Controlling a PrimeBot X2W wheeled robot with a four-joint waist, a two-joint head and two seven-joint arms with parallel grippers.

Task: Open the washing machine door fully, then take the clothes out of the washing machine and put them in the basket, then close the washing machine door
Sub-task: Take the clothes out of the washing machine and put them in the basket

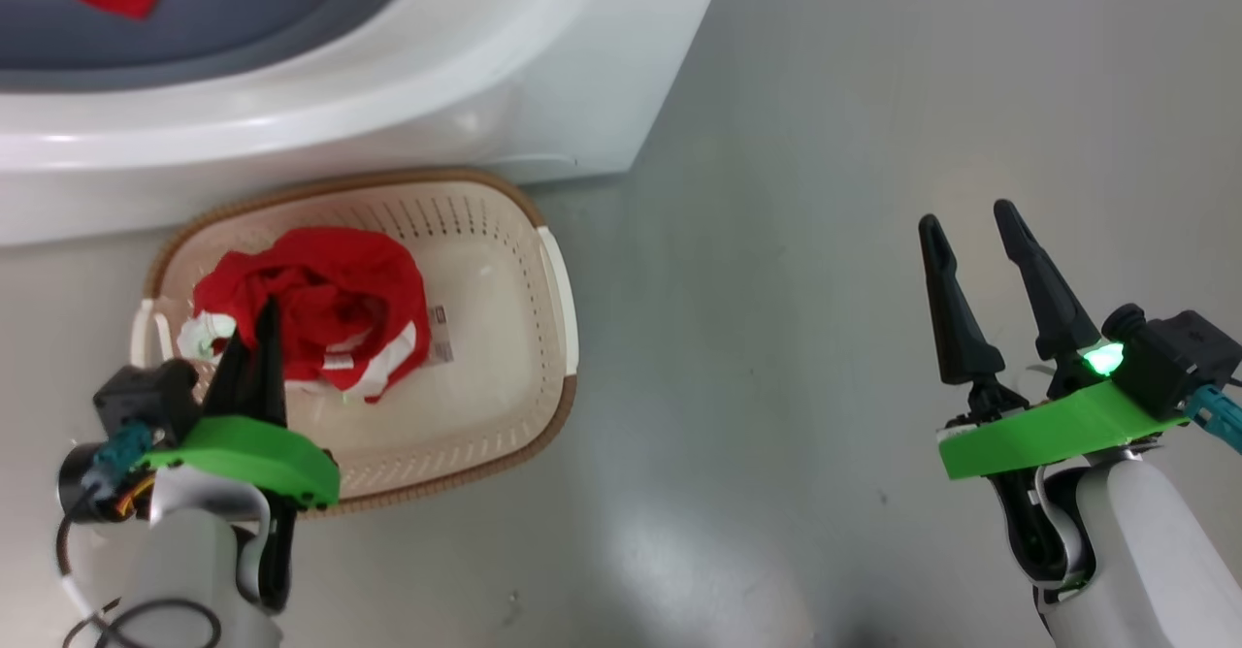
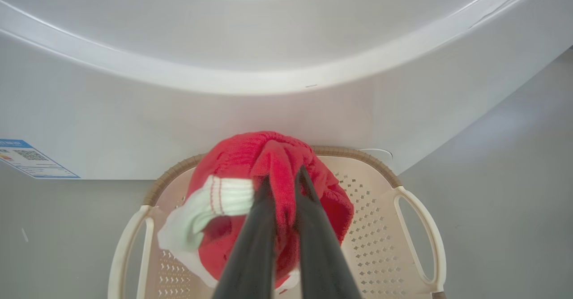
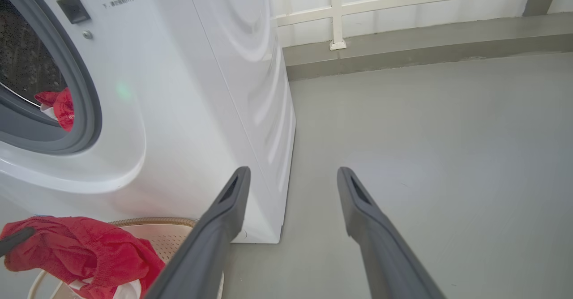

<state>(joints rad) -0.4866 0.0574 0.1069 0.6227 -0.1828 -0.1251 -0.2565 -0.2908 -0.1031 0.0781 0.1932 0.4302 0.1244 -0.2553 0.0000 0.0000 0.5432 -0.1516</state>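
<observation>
1. We see a smooth grey floor (image 1: 825, 241) with a pale sheen of light on it.
2. Along its far edge runs a low grey kerb (image 3: 425, 48).
3. A white railing (image 3: 335, 12) stands on that kerb.

Glossy white washing machine (image 1: 388, 76), perforated plastic basket (image 1: 500, 284) (woven-look rim (image 1: 388, 180)), red cloth clothes (image 1: 320, 284), matt floor (image 1: 825, 241)

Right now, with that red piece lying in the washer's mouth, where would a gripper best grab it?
Probably the bunched red fold resting on the grey gasket, coming straight in from the front through the open mouth. It sits nearest the opening, heaped high enough to pinch.
</observation>
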